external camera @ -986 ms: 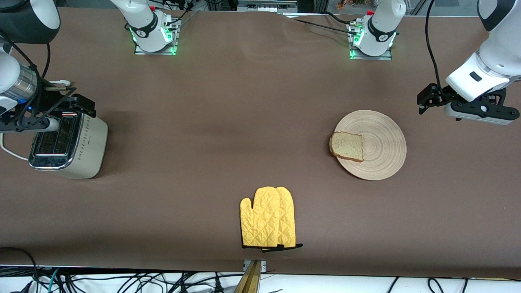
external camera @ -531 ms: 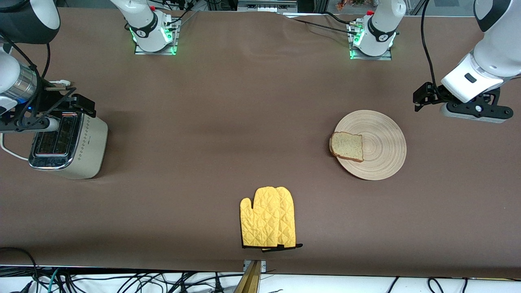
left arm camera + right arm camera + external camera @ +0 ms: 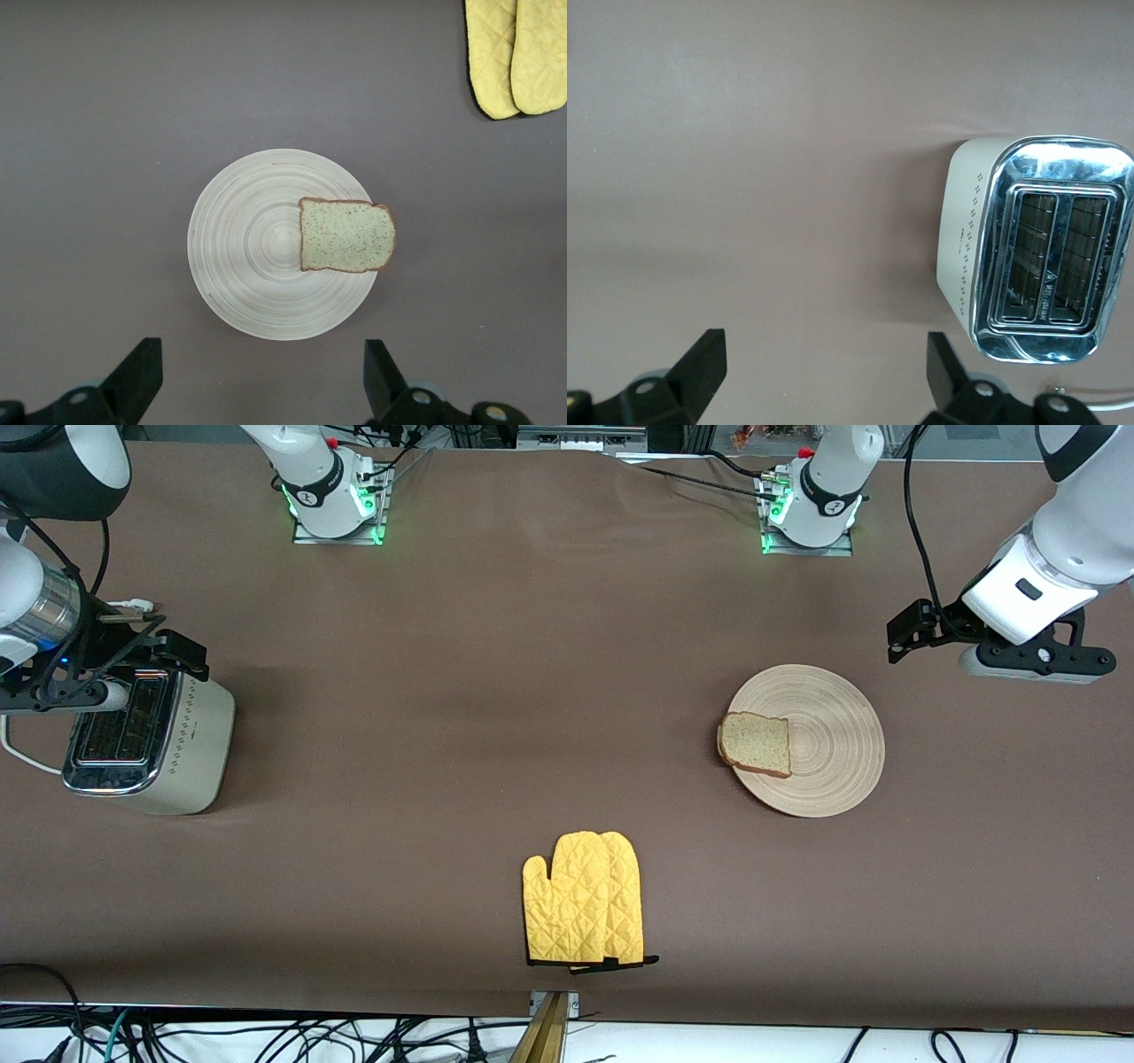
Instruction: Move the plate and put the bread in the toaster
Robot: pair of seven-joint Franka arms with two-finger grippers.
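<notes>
Your left gripper (image 3: 257, 381): jaws spread wide, empty, high over the table beside the wooden plate (image 3: 833, 779) | bread slice (image 3: 755, 743) overhangs the plate's rim | your right gripper (image 3: 824, 376): jaws spread, empty, seemingly above the cream toaster (image 3: 190, 748) at the right arm's end.

brown table (image 3: 496, 691), toaster (image 3: 168, 753), plate (image 3: 833, 753), yellow oven mitt (image 3: 583, 899)

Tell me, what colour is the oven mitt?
The oven mitt is bright yellow with a quilted diamond pattern and a dark edge; the front view shows it best.
</notes>
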